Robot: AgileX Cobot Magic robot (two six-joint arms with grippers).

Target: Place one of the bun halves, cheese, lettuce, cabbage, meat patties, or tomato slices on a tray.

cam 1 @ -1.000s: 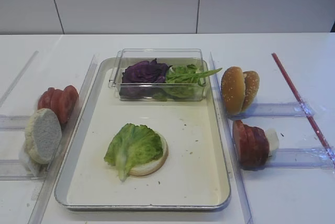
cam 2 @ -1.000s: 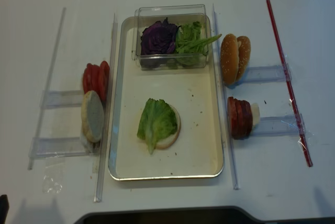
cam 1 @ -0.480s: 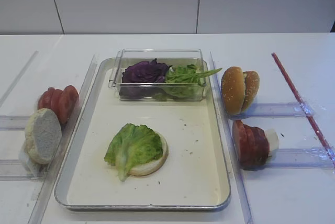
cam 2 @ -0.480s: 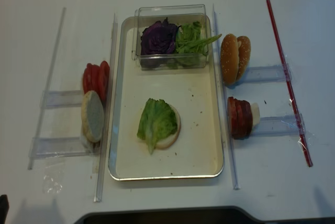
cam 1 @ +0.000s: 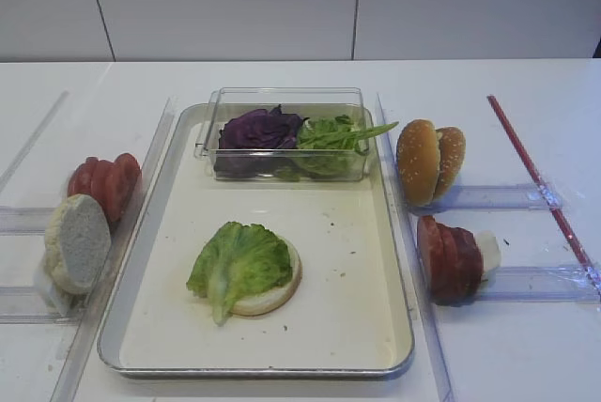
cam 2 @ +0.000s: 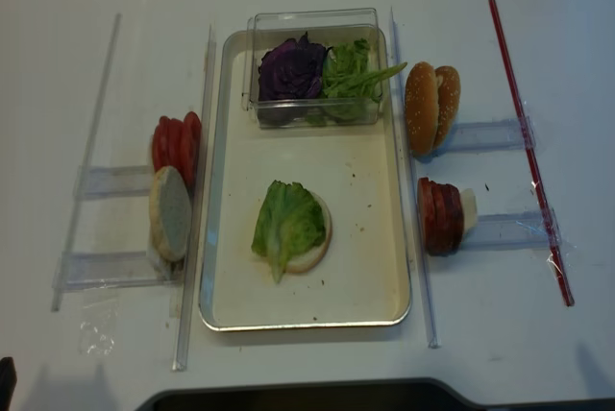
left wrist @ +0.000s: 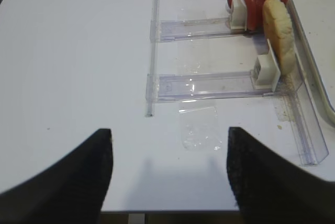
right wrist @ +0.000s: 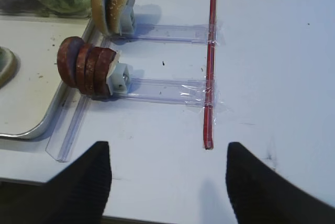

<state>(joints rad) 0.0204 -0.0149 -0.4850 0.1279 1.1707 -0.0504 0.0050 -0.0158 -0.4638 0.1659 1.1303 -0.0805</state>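
Tray (cam 1: 394,261) mid-table, silver rim, cream bottom. On it, a pale bun half (cam 1: 278,291), cut face up, topped by lettuce (cam 1: 237,264) that overhangs its near-left edge. At tray's far end, a clear box (cam 1: 282,101) with purple cabbage (cam 1: 258,130) on the left and more green leaves (cam 1: 333,134) on the right.

Left of tray, upright in clear rails: tomato slices (cam 1: 103,181), and nearer, another pale bun half (cam 1: 77,242). Right of tray: two sesame bun tops (cam 1: 429,160) on edge, and nearer, meat patties (cam 1: 449,256) against a white stop (right wrist: 119,76). Red strip (cam 1: 540,177) further right, running diagonally.

Right gripper (right wrist: 166,182) held back at the table's near side, away from the patties, fingers (right wrist: 84,182) spread wide, holding nothing. Left gripper (left wrist: 168,177) likewise spread wide and empty, over bare table beside the left rails (left wrist: 209,85).
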